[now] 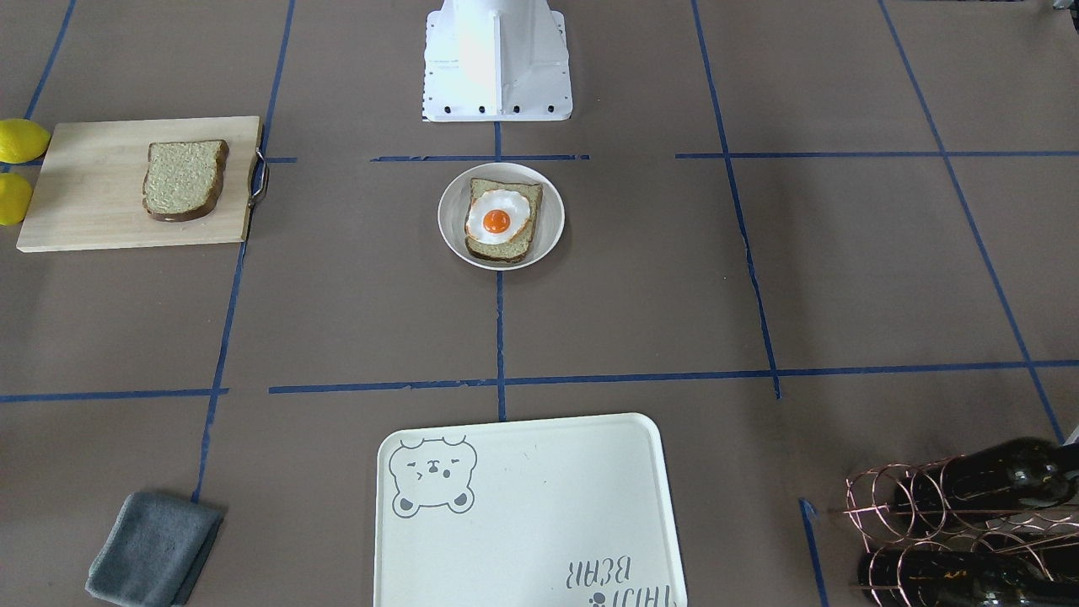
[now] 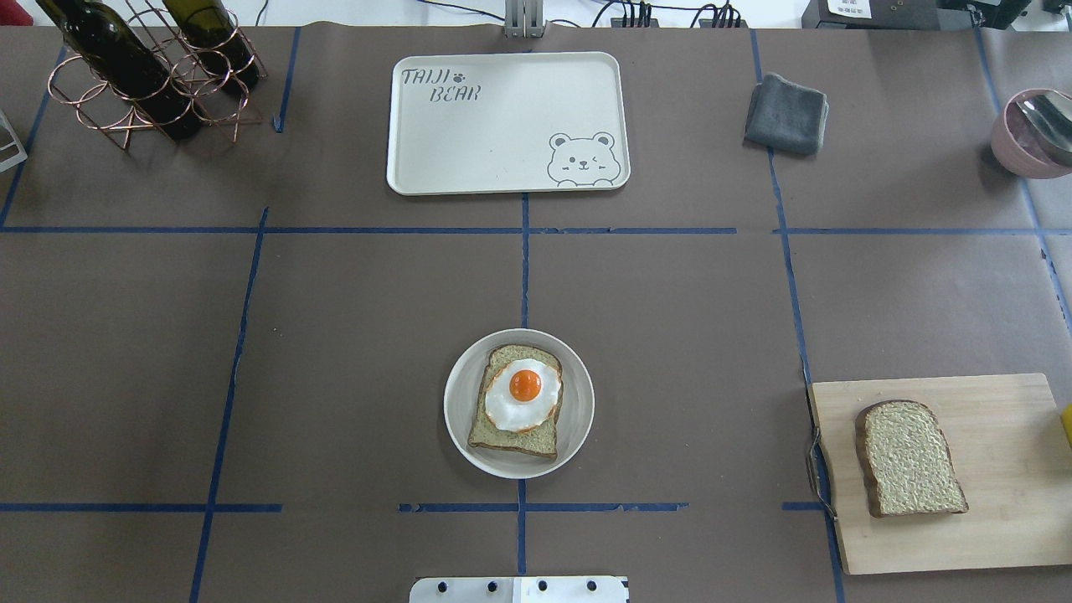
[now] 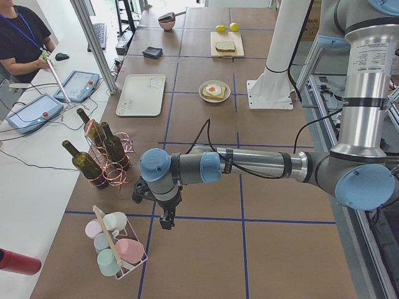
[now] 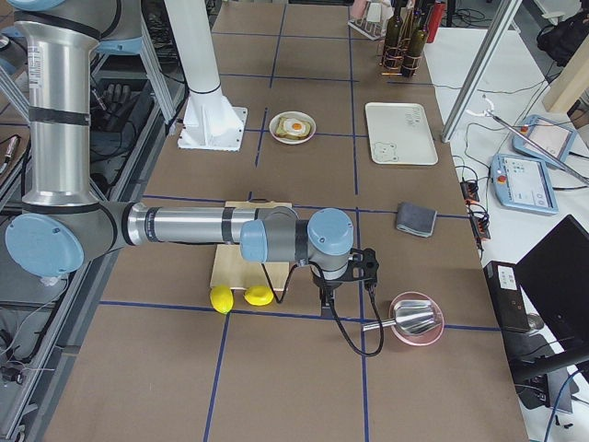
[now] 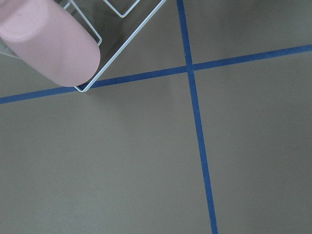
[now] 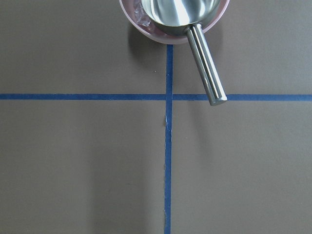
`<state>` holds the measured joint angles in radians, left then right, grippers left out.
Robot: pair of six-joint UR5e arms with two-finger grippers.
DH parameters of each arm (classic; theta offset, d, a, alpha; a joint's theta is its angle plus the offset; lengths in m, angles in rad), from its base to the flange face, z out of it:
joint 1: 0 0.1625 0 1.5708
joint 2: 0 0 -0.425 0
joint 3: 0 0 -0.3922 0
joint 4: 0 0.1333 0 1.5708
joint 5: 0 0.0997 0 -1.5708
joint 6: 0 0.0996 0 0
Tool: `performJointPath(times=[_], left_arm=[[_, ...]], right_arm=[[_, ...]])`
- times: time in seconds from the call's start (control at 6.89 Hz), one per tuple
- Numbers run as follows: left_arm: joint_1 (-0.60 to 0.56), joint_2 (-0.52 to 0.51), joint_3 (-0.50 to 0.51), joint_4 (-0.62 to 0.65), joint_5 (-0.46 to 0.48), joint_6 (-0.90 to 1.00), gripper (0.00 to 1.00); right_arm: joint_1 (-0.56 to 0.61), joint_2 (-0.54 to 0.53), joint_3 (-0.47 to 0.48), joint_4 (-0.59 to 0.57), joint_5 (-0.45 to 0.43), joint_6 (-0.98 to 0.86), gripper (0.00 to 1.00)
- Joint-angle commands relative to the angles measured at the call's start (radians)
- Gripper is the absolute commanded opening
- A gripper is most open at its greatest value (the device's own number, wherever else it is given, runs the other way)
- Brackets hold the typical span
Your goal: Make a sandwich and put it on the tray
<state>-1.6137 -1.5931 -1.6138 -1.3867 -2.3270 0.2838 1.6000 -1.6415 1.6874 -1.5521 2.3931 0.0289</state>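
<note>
Egg (image 2: 525, 394), white with orange yolk, tops brown-crusted bread (image 2: 511, 440) in bowl (image 2: 457, 404); left hand (image 3: 166, 221), right hand (image 4: 329, 288): opening cannot be told.

Robotics lab, not a kitchen: counter (image 2: 360, 335) papered brown with a blue tape grid (image 2: 525, 260), white arm pedestal (image 1: 497, 59) bolted on it, operator (image 3: 22, 37) with teach pendants (image 3: 80, 84) across from the pedestal.
</note>
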Motion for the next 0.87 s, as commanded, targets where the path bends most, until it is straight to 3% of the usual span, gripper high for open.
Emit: performJointPath(times=[0.0, 0.44, 0.73], left_arm=[[0.000, -0.002, -0.003, 0.000, 0.000, 0.002, 1.00], [0.003, -0.030, 0.002, -0.127, 0.003, 0.002, 1.00], [0.020, -0.039, 0.012, -0.345, 0.003, 0.000, 1.00]], right_arm=[[0.000, 0.002, -0.002, 0.001, -0.002, -0.001, 1.00], [-0.003, 0.014, 0.014, 0.001, 0.003, 0.000, 1.00], [-0.084, 0.049, 0.041, -0.003, 0.008, 0.005, 1.00]])
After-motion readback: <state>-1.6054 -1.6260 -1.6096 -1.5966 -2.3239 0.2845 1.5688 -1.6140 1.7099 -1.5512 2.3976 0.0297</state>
